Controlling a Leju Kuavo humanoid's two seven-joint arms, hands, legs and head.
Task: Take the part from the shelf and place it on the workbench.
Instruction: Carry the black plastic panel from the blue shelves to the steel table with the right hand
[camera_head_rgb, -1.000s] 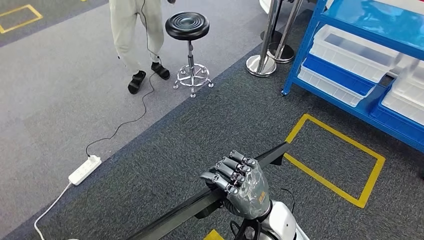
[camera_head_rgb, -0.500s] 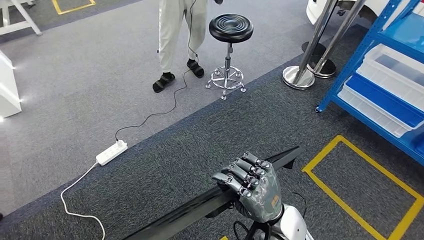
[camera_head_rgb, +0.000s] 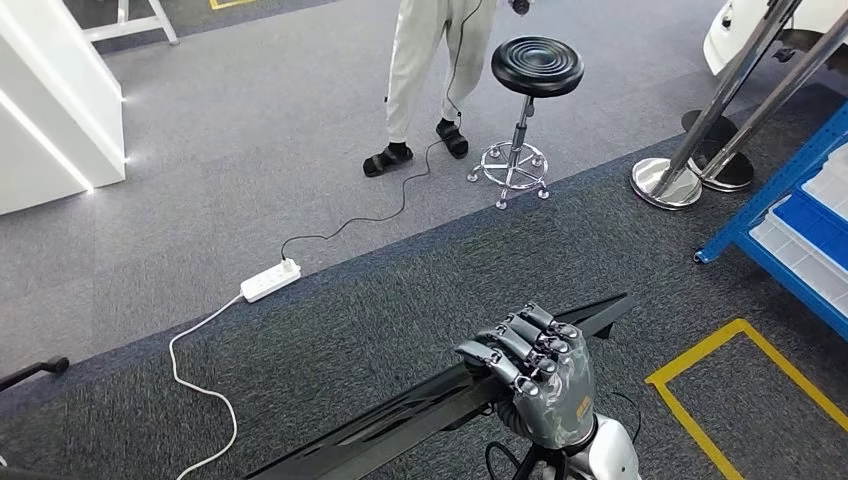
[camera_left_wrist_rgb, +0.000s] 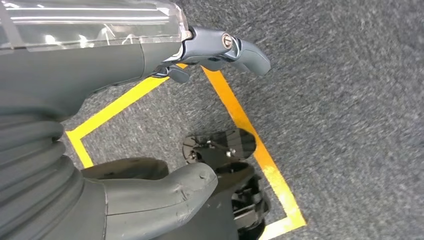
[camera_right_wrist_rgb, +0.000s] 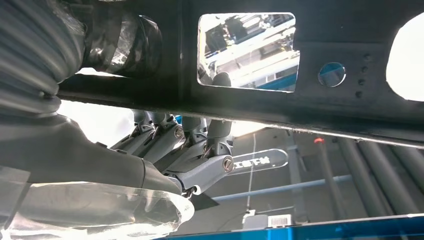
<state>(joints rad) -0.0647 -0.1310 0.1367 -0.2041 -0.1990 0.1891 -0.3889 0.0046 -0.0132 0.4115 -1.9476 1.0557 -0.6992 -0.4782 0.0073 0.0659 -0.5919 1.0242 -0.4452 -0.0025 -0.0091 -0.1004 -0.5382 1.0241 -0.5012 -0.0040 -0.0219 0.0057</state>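
My right hand (camera_head_rgb: 540, 385) grips a long black metal part (camera_head_rgb: 400, 418) and holds it above the carpet, low in the head view. The part runs diagonally from the lower left to its far end near the yellow floor marking. In the right wrist view the part (camera_right_wrist_rgb: 280, 107) is a dark plate with cut-outs, and the fingers (camera_right_wrist_rgb: 192, 150) curl around its edge. My left hand (camera_left_wrist_rgb: 90, 75) hangs over the floor with thumb and fingers apart and holds nothing. The blue shelf (camera_head_rgb: 790, 215) with white bins (camera_head_rgb: 800, 262) stands at the right edge.
A person (camera_head_rgb: 430, 60) stands by a black stool (camera_head_rgb: 535, 70) at the back. Two chrome post bases (camera_head_rgb: 665, 182) stand near the shelf. A white power strip (camera_head_rgb: 270, 281) and its cable lie on the carpet at left. A white structure (camera_head_rgb: 50, 110) rises at far left.
The camera has turned left, so the whole scene has slid right and the shelf has nearly left the picture. My right hand keeps the same hold on the part.
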